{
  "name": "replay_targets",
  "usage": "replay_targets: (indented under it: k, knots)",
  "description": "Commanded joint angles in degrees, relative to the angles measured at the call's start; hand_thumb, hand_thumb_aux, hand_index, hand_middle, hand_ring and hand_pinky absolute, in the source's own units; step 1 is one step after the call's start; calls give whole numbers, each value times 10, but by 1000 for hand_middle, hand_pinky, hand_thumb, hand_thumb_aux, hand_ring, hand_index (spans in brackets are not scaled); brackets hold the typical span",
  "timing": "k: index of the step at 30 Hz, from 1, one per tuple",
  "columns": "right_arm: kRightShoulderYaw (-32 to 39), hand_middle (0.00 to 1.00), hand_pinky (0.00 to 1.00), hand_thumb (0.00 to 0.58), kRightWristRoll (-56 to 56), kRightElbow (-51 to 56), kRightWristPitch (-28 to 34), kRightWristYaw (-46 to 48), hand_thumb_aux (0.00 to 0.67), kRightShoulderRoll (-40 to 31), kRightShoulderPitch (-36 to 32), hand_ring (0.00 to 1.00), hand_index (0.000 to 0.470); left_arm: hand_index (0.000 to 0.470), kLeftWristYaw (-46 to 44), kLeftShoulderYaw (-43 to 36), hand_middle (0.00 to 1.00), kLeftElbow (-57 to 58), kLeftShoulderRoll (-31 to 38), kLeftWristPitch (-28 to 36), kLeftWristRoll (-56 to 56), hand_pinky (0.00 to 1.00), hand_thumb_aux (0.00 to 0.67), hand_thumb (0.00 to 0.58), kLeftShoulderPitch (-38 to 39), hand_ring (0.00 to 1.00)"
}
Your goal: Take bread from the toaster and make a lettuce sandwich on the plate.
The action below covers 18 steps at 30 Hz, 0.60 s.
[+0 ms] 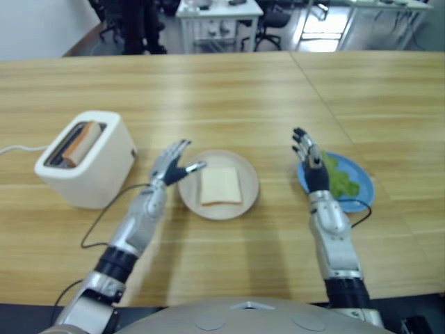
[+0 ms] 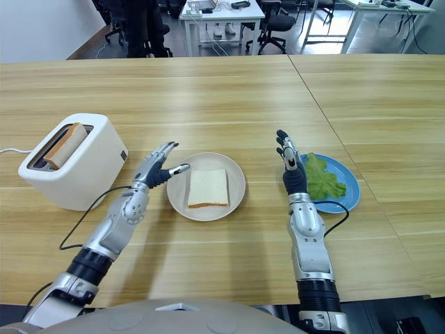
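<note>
At table centre, what is the status of the plate (image 2: 238,177)?

Round, cream, flat on the table (image 2: 208,97). One slice of bread (image 2: 207,188) lies flat on it, near the middle. Nothing is stacked on the bread.

Position of the left hand (image 2: 158,169) relative to that bread?

Just beside the plate's left rim, between the toaster (image 2: 83,181) and the plate. Its fingers are spread and empty, with the thumb pointing toward the rim. The hand is apart from the bread. The thumb does not touch the rim.

Toaster contents?

A second slice (image 2: 65,145) stands upright in the slot, its top edge above the housing. The toaster is white and sits to the left of the left hand, near it but not touching. A black cable (image 2: 73,233) runs over the table from the left wrist, looping beside the left forearm.

Right hand (image 2: 290,167)?

Fingers extended, close together, pointing away from the robot. It grips nothing. It stands at the left edge of the blue plate (image 2: 351,193), to the right of the cream plate.

Lettuce (image 2: 323,179)?

On the blue plate, just right of the right hand. Contact between hand and lettuce is not visible. The lettuce and the bread are well apart, each on its own plate.
</note>
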Motion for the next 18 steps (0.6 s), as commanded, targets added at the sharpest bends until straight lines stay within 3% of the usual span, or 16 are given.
replay_targets:
  k: [1, 4, 8, 11, 18]
  knots:
    - [-48, 0, 0, 0, -175, -42, -23, -55, 0, -106, 12, 0, 0, 0, 10, 37, 0, -81, 8, 8, 0, 0, 0, 0, 33, 0]
    - [-53, 0, 0, 0, -388, 24, 8, -147, 0, -254, 15, 0, 0, 0, 5, 54, 0, -93, -7, -3, -39, 0, 0, 0, 48, 0]
    - [36, 0, 0, 0, -531, 221, 41, -213, 0, -378, -34, 0, 0, 0, -1, 55, 0, -74, -20, -6, -57, 0, 0, 0, 53, 0]
    - [101, 0, 0, 0, -569, 359, 31, -253, 0, -399, -91, 0, 0, 0, 0, 49, 0, -78, -25, -3, -50, 0, 0, 0, 56, 0]
    - [234, 0, 0, 0, -607, 596, 18, -309, 0, -363, -209, 0, 0, 0, -1, 36, 0, -68, -38, -6, -49, 0, 0, 0, 52, 0]
